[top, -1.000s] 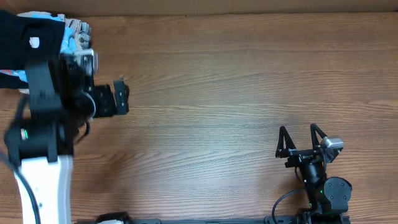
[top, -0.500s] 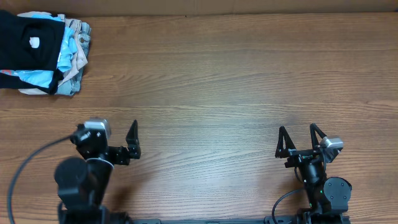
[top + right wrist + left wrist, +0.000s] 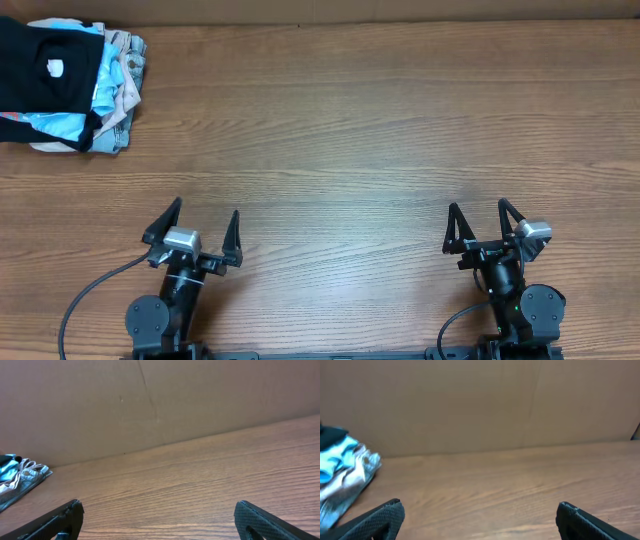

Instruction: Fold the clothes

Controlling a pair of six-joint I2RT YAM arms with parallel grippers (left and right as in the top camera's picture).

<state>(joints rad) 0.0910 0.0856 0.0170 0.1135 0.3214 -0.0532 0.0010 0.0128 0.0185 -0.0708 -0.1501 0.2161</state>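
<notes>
The table (image 3: 380,130) is showing matt, grained wood; the black T-shirt (image 3: 35,55) at upper left is looking like soft matt cloth; the back wall (image 3: 470,405) is appearing as dull cardboard.

Light falls even and fairly bright from above onto my worktop (image 3: 380,130). In the overhead view the wood grain reads sharp, and what shadows there are stay faint and soft-edged. The black T-shirt (image 3: 40,70) shows as a flat dark patch with little detail. My left wrist view is soft, its grain smeared, while the right wrist view is crisper. In both, my jaws are dark, fairly sharp shapes at the bottom corners.
</notes>
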